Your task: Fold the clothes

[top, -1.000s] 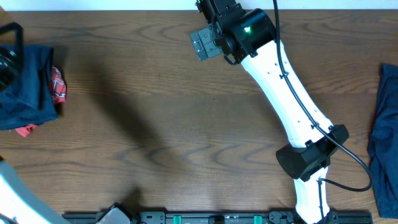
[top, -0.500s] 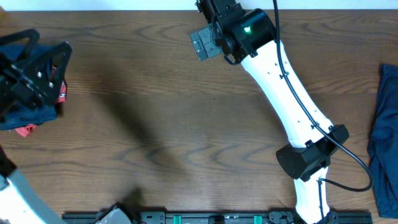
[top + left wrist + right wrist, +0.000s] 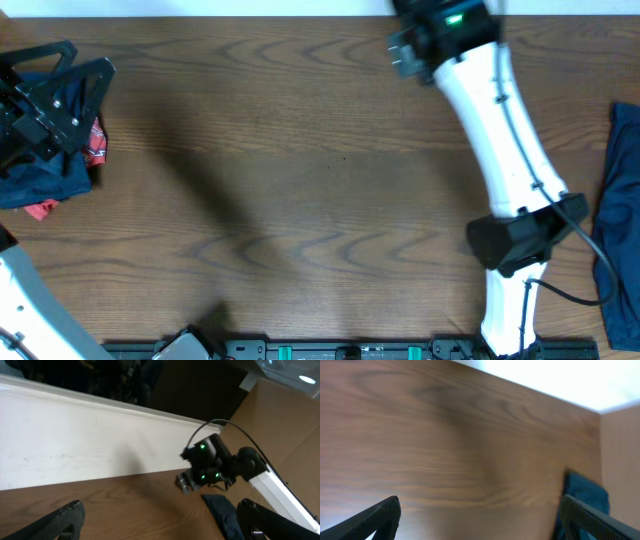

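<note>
- Overhead: my white right arm (image 3: 500,130) has swung away from mid-table toward the wrinkled navy-blue cloth garment (image 3: 620,200) at the right edge. My left gripper (image 3: 85,62), fingers spread, has arrived above the bundled navy-blue cloth pile (image 3: 35,175).
- Left wrist: my fingers stand wide apart with nothing between them.
- Right wrist: my right gripper (image 3: 480,510) is spread and empty over the brown wooden table (image 3: 445,435). The garment lies ahead to its right, not touching. I judge a fresh pickup is starting.

A brown wood-grain counter (image 3: 300,170) filled the view. A red patterned scrap (image 3: 94,140) lay near its left edge, with a white wall (image 3: 75,445) behind.
</note>
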Robot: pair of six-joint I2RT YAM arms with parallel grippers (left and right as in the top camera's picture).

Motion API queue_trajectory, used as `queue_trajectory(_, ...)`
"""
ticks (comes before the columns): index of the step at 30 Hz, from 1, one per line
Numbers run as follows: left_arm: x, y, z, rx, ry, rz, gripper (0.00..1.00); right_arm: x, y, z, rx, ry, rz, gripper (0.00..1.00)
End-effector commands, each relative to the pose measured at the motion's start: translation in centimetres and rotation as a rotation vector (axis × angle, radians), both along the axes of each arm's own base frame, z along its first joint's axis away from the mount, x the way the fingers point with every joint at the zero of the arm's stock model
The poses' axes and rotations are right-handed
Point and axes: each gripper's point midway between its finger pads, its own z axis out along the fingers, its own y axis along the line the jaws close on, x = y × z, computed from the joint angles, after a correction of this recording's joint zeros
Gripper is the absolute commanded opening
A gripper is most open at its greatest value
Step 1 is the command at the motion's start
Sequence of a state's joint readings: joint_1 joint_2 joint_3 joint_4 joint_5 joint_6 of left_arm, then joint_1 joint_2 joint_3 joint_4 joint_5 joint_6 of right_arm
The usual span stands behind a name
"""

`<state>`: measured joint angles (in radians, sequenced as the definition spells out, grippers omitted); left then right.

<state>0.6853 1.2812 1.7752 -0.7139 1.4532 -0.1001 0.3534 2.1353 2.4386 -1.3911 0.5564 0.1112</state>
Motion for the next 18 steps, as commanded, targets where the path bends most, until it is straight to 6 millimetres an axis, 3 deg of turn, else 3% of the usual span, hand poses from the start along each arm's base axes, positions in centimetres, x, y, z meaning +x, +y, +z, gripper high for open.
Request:
queue_trajectory(1, 0.2, 0.0, -0.1, 0.000, -0.005, -0.021, 0.98, -0.8, -4.8, 2.6, 0.074, -0.054, -0.112, 0.99)
queue_trajectory(9, 0.5, -0.5, -0.2, -0.002, 0.000, -0.040, 0.98, -1.3, -10.7, 4.1, 0.299, -0.086, -0.187, 0.99)
queue_trajectory(15, 0.7, -1.7, -0.4, 0.001, 0.006, -0.073, 0.98, -1.3, -13.1, 3.9, 0.353, -0.090, -0.226, 0.99)
queue_trajectory(18, 2.1, -0.2, -1.6, -0.007, 0.088, 0.065, 0.98, -1.4, -13.8, 3.9, 0.353, -0.092, -0.240, 0.99)
